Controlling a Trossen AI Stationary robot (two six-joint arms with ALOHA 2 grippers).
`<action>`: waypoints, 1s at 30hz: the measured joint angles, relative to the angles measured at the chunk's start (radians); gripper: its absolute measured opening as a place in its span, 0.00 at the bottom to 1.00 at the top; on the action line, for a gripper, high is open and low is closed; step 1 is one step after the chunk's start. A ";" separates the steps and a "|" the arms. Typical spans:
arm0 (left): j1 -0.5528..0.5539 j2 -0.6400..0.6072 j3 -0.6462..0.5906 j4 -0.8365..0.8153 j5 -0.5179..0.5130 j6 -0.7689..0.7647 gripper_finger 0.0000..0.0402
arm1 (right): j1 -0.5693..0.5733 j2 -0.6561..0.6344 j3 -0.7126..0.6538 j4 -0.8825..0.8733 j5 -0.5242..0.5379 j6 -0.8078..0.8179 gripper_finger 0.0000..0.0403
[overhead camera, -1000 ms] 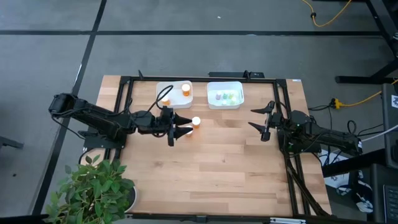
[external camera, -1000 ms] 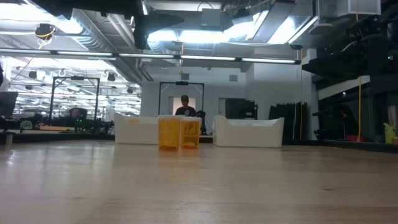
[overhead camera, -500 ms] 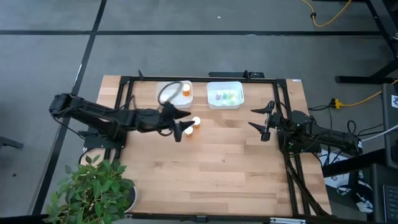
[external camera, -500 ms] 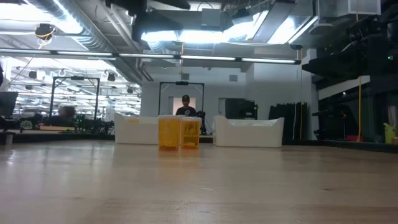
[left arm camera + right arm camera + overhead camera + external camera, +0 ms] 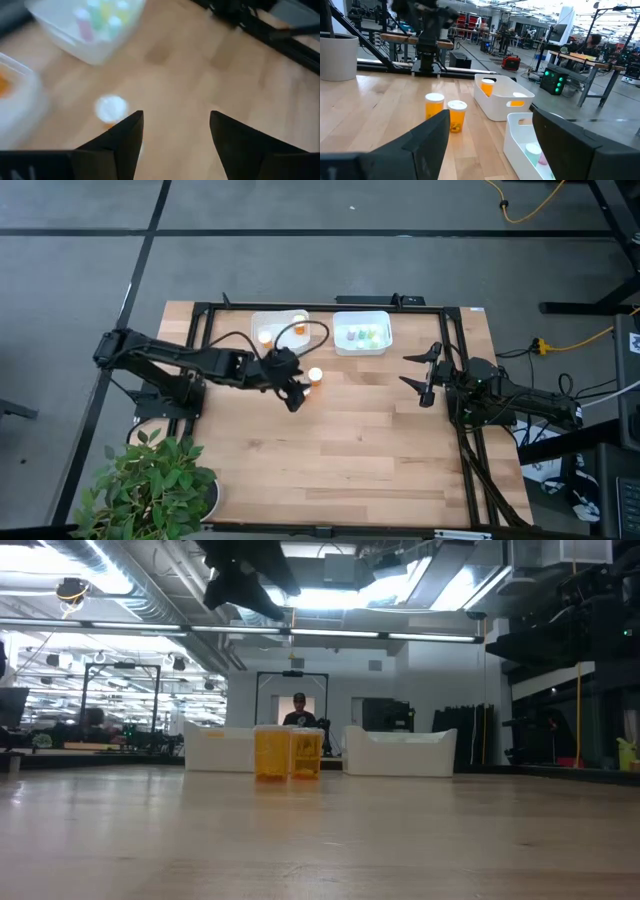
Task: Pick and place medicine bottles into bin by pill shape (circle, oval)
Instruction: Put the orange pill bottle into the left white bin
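Note:
Two orange medicine bottles with white caps (image 5: 315, 375) (image 5: 307, 390) stand upright on the table in front of the bins; they also show in the low view (image 5: 272, 753) (image 5: 307, 752) and the right wrist view (image 5: 434, 106) (image 5: 456, 115). My left gripper (image 5: 296, 400) hovers above and just beside them, open and empty, fingers pointing down; one white cap (image 5: 111, 107) shows beside its finger. My right gripper (image 5: 425, 380) waits open and empty at the table's right side. The left white bin (image 5: 280, 330) holds orange bottles; the right white bin (image 5: 361, 332) holds small pink, green, blue-green and yellow ones.
A black frame (image 5: 300, 306) runs around the table's far and side edges. A potted plant (image 5: 150, 480) stands off the near left corner. Bare wood (image 5: 360, 450) lies in front of the bottles. A person (image 5: 297, 710) shows far behind the table.
My left arm has reached farther toward the table's middle. Its gripper has turned from pointing toward the right edge to pointing down beside the two standing bottles, and has come lower, still open. The bottles have not moved.

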 joint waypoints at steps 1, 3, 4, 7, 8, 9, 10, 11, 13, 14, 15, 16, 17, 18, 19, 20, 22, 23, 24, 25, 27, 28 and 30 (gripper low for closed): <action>-0.004 0.010 0.000 0.003 0.023 -0.020 0.55 | 0.000 0.000 0.000 0.000 0.000 0.000 0.71; -0.008 0.029 0.000 -0.001 0.047 -0.064 0.55 | 0.000 0.000 0.000 0.000 0.000 0.000 0.71; -0.005 0.038 0.000 -0.004 0.065 -0.090 0.55 | 0.000 0.000 0.000 0.000 0.000 0.000 0.71; 0.004 0.073 0.000 -0.043 0.097 -0.141 0.58 | 0.000 0.000 0.000 0.000 0.000 0.000 0.71; 0.003 0.088 0.000 -0.055 0.107 -0.157 0.60 | 0.000 0.000 0.000 0.000 0.000 0.000 0.71; 0.005 0.104 0.000 -0.072 0.116 -0.166 0.62 | 0.000 0.000 0.000 0.000 0.000 0.000 0.71; 0.006 0.118 0.000 -0.086 0.125 -0.172 0.64 | 0.000 0.000 0.000 0.000 0.000 0.000 0.71; 0.008 0.133 0.000 -0.094 0.130 -0.178 0.66 | 0.000 0.000 0.000 0.000 0.000 0.000 0.71; 0.017 0.158 0.000 -0.105 0.129 -0.183 0.70 | 0.000 0.000 0.000 0.000 0.000 0.000 0.71; 0.023 0.168 0.000 -0.108 0.131 -0.189 0.71 | 0.000 0.000 0.000 0.000 0.000 0.000 0.71; 0.027 0.177 0.000 -0.105 0.136 -0.201 0.71 | 0.000 0.000 0.000 0.000 0.000 0.000 0.71; 0.034 0.184 0.000 -0.106 0.143 -0.218 0.72 | 0.000 0.000 0.000 0.000 0.000 0.000 0.71; 0.040 0.189 0.000 -0.105 0.151 -0.236 0.72 | 0.000 0.000 0.000 0.000 0.000 0.000 0.71; 0.047 0.193 0.000 -0.105 0.167 -0.252 0.71 | 0.000 0.000 0.000 0.000 0.000 0.000 0.71; 0.056 0.195 0.000 -0.106 0.183 -0.267 0.71 | 0.000 0.000 0.000 0.000 0.000 0.000 0.71; 0.067 0.195 0.000 -0.106 0.206 -0.273 0.70 | 0.000 0.000 0.000 0.000 0.000 0.000 0.71; 0.087 0.195 0.000 -0.105 0.226 -0.286 0.70 | 0.000 0.000 0.000 0.000 0.000 0.000 0.71; 0.096 0.196 0.000 -0.107 0.229 -0.294 0.70 | 0.000 0.000 0.000 0.000 0.000 0.000 0.71; 0.103 0.196 0.000 -0.110 0.232 -0.295 0.70 | 0.000 0.000 0.000 0.000 0.000 0.000 0.71; 0.111 0.196 0.000 -0.116 0.232 -0.295 0.70 | 0.000 0.000 0.000 0.000 0.000 0.000 0.71; 0.124 0.196 0.000 -0.147 0.230 -0.295 0.70 | 0.000 0.000 0.000 0.000 0.000 0.000 0.71; 0.130 0.196 0.000 -0.162 0.228 -0.293 0.69 | 0.000 0.000 0.000 0.000 0.000 0.000 0.71; 0.140 0.196 0.000 -0.168 0.227 -0.289 0.69 | 0.000 0.000 0.000 0.000 0.000 0.000 0.71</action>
